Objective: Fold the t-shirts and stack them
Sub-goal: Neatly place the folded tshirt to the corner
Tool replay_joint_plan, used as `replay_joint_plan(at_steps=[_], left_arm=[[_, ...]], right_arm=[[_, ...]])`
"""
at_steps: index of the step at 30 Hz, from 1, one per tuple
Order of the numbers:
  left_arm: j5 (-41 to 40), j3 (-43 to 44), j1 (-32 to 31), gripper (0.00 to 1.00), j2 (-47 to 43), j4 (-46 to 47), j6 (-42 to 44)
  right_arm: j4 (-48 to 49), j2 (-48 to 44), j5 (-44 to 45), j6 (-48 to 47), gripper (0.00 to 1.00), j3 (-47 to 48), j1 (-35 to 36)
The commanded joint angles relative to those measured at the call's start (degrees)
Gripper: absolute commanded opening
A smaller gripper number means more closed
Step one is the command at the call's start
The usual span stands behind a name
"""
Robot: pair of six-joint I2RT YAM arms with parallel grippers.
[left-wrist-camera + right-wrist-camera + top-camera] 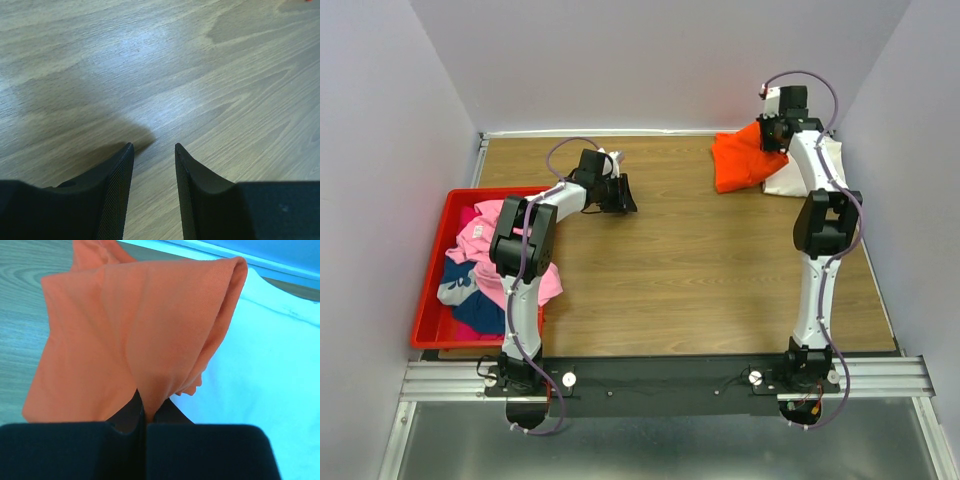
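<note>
**Right hand pinches the orange shirt at the far right corner; left hand open over bare wood**

The right gripper (145, 407) is closed tight on a fold of the orange t-shirt (125, 330). In the right wrist view its two fingers meet with no gap, and the cloth rises from between them in a hooded fold. In the top view this gripper sits at the far edge of the counter (700, 290), close to the far right corner, with the right arm stretched out along the right edge.

The orange t-shirt is bunched in that corner. Its right part lies over the cream-white t-shirt (788, 182), which is flat on the counter against the right edge. From the right wrist the white cloth fills the space to the right of the orange fold.

The left gripper (154, 146) is partly open. There is a clear gap between its fingers and nothing in it, only bare wood below. It hangs over the left half of the counter, toward the far edge and just beyond the far right corner of the red bin (428, 300).

The bin stands along the left edge, reaching to the near edge. A pink t-shirt (480, 235) is heaped in it, with a dark blue t-shirt (480, 312) underneath. Some pink cloth spills over the bin's right rim, partly hidden by the left arm.
</note>
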Motion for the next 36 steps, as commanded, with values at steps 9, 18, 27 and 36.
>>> replay_joint_plan(at_steps=[9,18,27,36], left_arm=[[-0.64,-1.63,0.08,0.47,-0.97,0.07,1.26],[-0.47,-2.16,0.08,0.47,-0.97,-0.19,1.26],[-0.47,-2.25,0.08,0.47,-0.97,-0.63,1.35],[-0.47,-2.07,0.08,0.47,-1.06,-0.63,1.43]], right_arm=[[-0.69,-8.56,1.51,-2.10,0.01,2.55,-3.54],[-0.95,-9.70,0.72,-2.63,0.00,2.63,-5.39],[-1.04,-9.35,0.37,-2.72,0.00,2.28,-7.59],[-1.04,-9.70,0.28,-2.72,0.00,2.63,-8.73]])
